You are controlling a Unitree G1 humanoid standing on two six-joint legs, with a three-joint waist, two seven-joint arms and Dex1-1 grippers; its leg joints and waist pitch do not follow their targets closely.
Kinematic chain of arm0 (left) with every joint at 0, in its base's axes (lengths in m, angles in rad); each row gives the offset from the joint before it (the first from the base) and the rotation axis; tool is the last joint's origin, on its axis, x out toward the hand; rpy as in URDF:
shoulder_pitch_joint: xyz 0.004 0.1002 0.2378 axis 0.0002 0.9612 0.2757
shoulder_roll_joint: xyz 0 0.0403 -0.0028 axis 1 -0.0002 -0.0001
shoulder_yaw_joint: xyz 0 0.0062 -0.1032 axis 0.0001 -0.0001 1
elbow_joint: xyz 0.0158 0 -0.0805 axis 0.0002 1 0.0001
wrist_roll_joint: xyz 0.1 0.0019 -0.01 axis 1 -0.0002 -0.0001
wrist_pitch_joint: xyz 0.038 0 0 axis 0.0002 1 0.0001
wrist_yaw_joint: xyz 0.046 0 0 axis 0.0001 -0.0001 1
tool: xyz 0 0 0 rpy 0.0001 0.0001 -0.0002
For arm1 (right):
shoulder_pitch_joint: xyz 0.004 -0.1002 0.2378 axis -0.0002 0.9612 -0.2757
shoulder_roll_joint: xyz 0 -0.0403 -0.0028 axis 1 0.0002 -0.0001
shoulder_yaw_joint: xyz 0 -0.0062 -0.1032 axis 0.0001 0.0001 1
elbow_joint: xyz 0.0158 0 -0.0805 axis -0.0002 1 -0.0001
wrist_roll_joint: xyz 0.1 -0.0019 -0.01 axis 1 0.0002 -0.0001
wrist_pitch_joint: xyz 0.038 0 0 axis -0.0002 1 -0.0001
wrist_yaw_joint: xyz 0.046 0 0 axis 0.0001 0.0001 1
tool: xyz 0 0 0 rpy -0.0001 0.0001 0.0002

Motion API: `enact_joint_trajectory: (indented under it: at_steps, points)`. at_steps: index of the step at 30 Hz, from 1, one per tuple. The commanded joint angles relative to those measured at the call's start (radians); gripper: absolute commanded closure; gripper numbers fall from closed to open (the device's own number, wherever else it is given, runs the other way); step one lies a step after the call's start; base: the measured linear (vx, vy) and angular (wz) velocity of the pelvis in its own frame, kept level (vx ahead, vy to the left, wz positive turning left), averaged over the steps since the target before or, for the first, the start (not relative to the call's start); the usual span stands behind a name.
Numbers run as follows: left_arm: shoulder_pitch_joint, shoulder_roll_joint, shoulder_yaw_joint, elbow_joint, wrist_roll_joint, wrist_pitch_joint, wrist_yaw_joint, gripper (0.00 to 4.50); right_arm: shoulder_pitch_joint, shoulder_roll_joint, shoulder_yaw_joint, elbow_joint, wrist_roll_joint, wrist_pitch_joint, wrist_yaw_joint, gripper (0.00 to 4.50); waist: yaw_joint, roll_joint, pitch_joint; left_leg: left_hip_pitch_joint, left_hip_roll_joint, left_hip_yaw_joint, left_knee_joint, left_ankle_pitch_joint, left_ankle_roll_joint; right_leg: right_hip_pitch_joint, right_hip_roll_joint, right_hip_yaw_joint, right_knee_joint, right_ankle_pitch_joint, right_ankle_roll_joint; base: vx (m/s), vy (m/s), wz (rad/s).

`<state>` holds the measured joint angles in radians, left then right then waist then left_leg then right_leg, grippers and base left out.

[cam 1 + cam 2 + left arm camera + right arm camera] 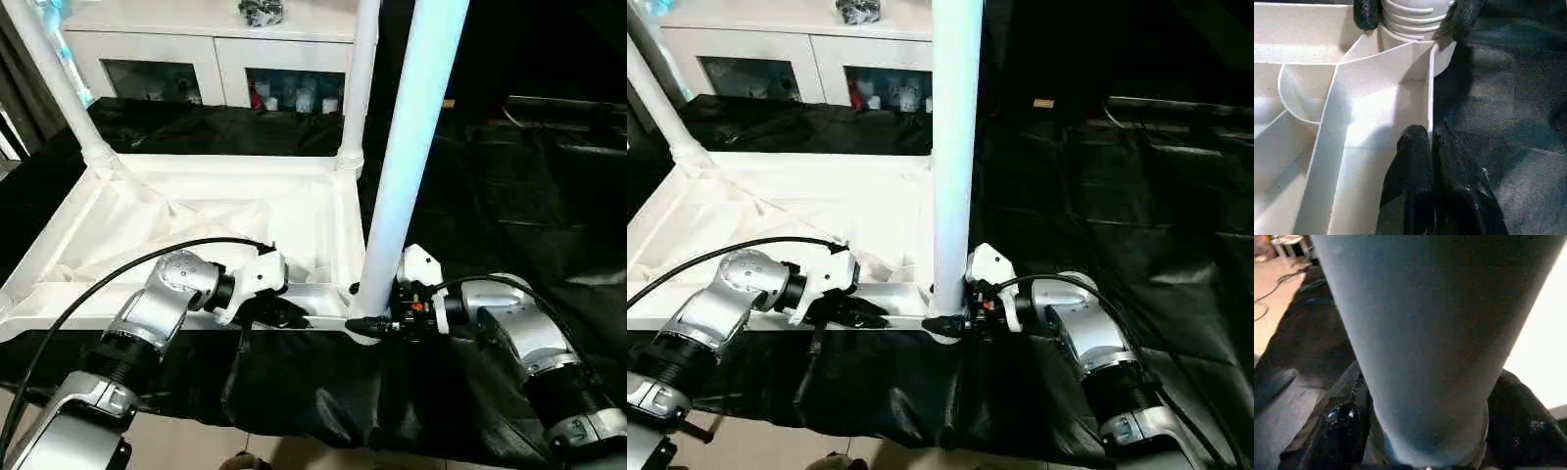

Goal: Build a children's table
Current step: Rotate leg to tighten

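The children's table lies upside down: its white ribbed tabletop (196, 211) rests on a black cloth. Two white legs stand in the far corner sockets, one at the far left (49, 78) and one at the far right (358, 78). A third leg (402, 166) stands upright in the near right corner socket. My right gripper (367, 323) is closed around the base of this leg, one finger (1337, 421) on each side. My left gripper (289, 315) is shut on the tabletop's near rim wall (1431, 98), just left of that corner.
A white cabinet (216, 59) with glass doors stands behind the table. Black cloth (509, 196) covers the surface to the right of the tabletop and hangs over the near edge. A black cable (98, 284) loops over my left forearm.
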<state>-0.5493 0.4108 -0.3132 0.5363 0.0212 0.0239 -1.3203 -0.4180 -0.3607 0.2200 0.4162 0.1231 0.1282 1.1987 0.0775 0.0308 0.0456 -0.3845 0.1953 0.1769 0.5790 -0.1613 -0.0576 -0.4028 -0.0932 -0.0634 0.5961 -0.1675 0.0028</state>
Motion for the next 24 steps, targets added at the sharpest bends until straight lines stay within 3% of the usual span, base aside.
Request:
enact_joint_trajectory:
  at_steps: [1, 5, 6, 8, 9, 11, 15, 16, 18, 21, 24]
  points:
    - [-0.034, -0.024, 0.026, 0.007, -0.006, 0.01, 0.083, 4.5, 0.013, 0.037, 0.029, -0.021, 0.011, 0.009, -0.014, 1.78, -0.003, 0.001, -0.062, 0.023, 0.032, -0.005, -0.072, -0.325, 0.01, 0.041, -0.045, 0.035, -0.07, -0.272, -0.234, 0.0, 0.0, 0.0]
    - [-0.053, -0.08, 0.056, 0.026, 0.024, 0.07, 0.248, 4.5, 0.001, 0.117, -0.026, 0.035, -0.021, 0.002, -0.228, 1.78, -0.014, -0.003, -0.059, 0.025, 0.028, -0.009, -0.074, -0.355, -0.014, 0.036, -0.049, 0.034, -0.08, -0.365, -0.206, 0.0, 0.0, 0.0]
    - [-0.061, -0.119, 0.065, 0.028, 0.047, 0.097, 0.348, 4.5, -0.008, 0.173, -0.053, 0.067, -0.04, 0.01, -0.359, 1.79, -0.02, -0.004, -0.059, 0.024, 0.029, -0.009, -0.075, -0.357, -0.018, 0.035, -0.048, 0.036, -0.082, -0.384, -0.193, 0.0, 0.0, 0.0]
    - [-0.06, -0.135, 0.063, 0.021, 0.054, 0.109, 0.376, 4.5, -0.012, 0.198, -0.061, 0.079, -0.047, 0.015, -0.413, 1.8, -0.026, -0.004, -0.058, 0.024, 0.027, -0.012, -0.076, -0.37, -0.022, 0.036, -0.047, 0.033, -0.086, -0.408, -0.181, 0.0, 0.0, 0.0]
    - [-0.055, -0.178, 0.057, 0.002, 0.079, 0.143, 0.45, 4.5, -0.021, 0.255, -0.069, 0.104, -0.074, 0.014, -0.532, 1.8, -0.028, 0.0, -0.057, 0.023, 0.028, -0.012, -0.077, -0.371, -0.024, 0.033, -0.047, 0.035, -0.087, -0.398, -0.178, 0.0, 0.0, 0.0]
    - [-0.051, -0.197, 0.053, -0.007, 0.083, 0.155, 0.472, 4.5, -0.029, 0.281, -0.075, 0.119, -0.084, 0.02, -0.59, 1.8, -0.032, -0.003, -0.058, 0.025, 0.025, -0.012, -0.076, -0.38, -0.021, 0.033, -0.046, 0.033, -0.09, -0.406, -0.173, 0.0, 0.0, 0.0]
    - [-0.04, -0.274, 0.038, -0.032, 0.09, 0.182, 0.535, 4.5, -0.063, 0.385, -0.106, 0.185, -0.121, 0.005, -0.797, 1.8, -0.043, 0.0, -0.057, 0.024, 0.023, -0.013, -0.076, -0.384, -0.022, 0.029, -0.046, 0.033, -0.093, -0.418, -0.167, 0.0, 0.0, 0.0]
    - [-0.041, -0.276, 0.037, -0.03, 0.091, 0.18, 0.536, 4.5, -0.063, 0.389, -0.11, 0.186, -0.116, 0.005, -0.795, 1.8, -0.043, 0.001, -0.058, 0.023, 0.023, -0.014, -0.076, -0.386, -0.022, 0.029, -0.046, 0.033, -0.093, -0.417, -0.165, 0.0, 0.0, 0.0]
    - [-0.043, -0.279, 0.034, -0.024, 0.092, 0.173, 0.539, 4.5, -0.063, 0.395, -0.117, 0.186, -0.104, 0.006, -0.787, 1.1, -0.044, 0.001, -0.061, 0.021, 0.024, -0.013, -0.076, -0.375, -0.01, 0.033, -0.043, 0.034, -0.09, -0.37, -0.167, 0.0, 0.0, 0.0]
    - [-0.045, -0.271, 0.03, -0.019, 0.089, 0.153, 0.515, 4.5, -0.058, 0.38, -0.126, 0.163, -0.094, 0.004, -0.76, 1.05, -0.044, 0.003, -0.061, 0.018, 0.024, -0.011, -0.076, -0.358, -0.001, 0.036, -0.041, 0.035, -0.085, -0.308, -0.184, 0.0, 0.0, 0.0]
    - [-0.039, -0.254, 0.026, -0.031, 0.077, 0.131, 0.471, 4.5, -0.058, 0.351, -0.121, 0.153, -0.102, -0.011, -0.737, 0.87, -0.043, 0.004, -0.061, 0.018, 0.024, -0.011, -0.076, -0.356, 0.003, 0.037, -0.043, 0.035, -0.085, -0.305, -0.189, 0.0, 0.0, 0.0]
